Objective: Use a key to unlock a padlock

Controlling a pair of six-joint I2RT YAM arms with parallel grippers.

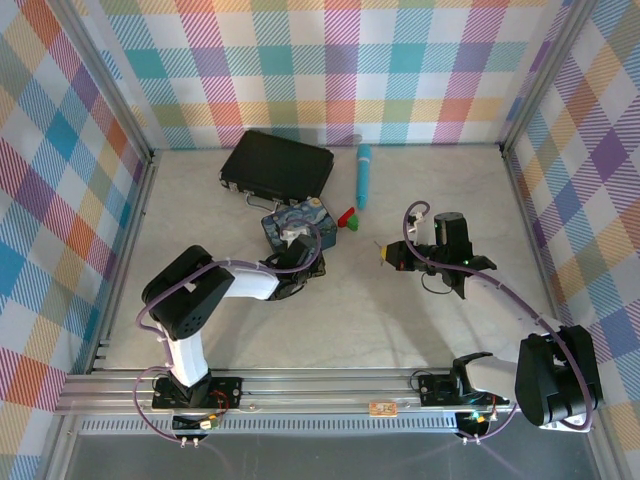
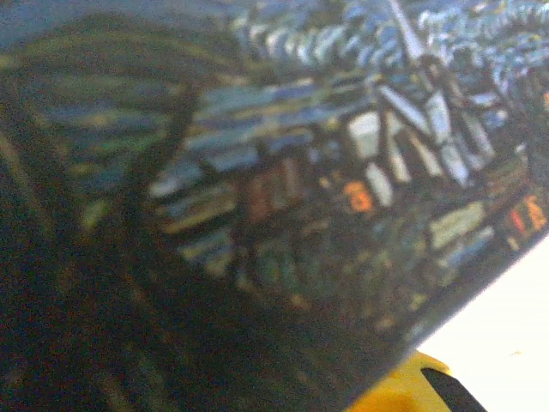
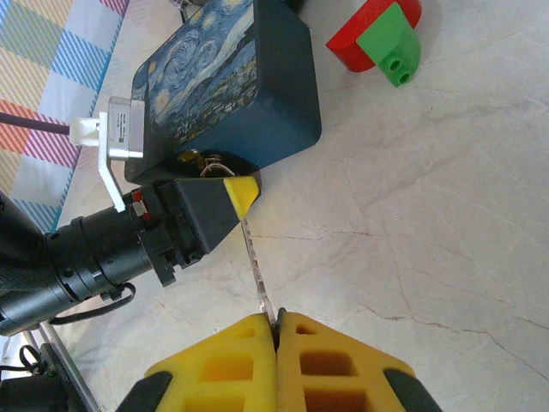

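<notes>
Currently the right gripper [image 3: 276,324] has its jaws clamped together on the key [image 3: 256,270], pinched at its near end. The thin blade sticks out toward the left gripper [image 3: 225,196]. Padlock [image 3: 204,161] sits just past that yellow fingertip, tucked against the box [image 3: 232,77] base, mostly hidden. Left jaws: cannot tell if they grip it. Key looks stiff, light, slick metal and likely to pivot in a pinch, so hold flat across the head with the blade free. Padlock seems small, rigid, slippery; grip the body sides, keep the keyhole clear.
</notes>
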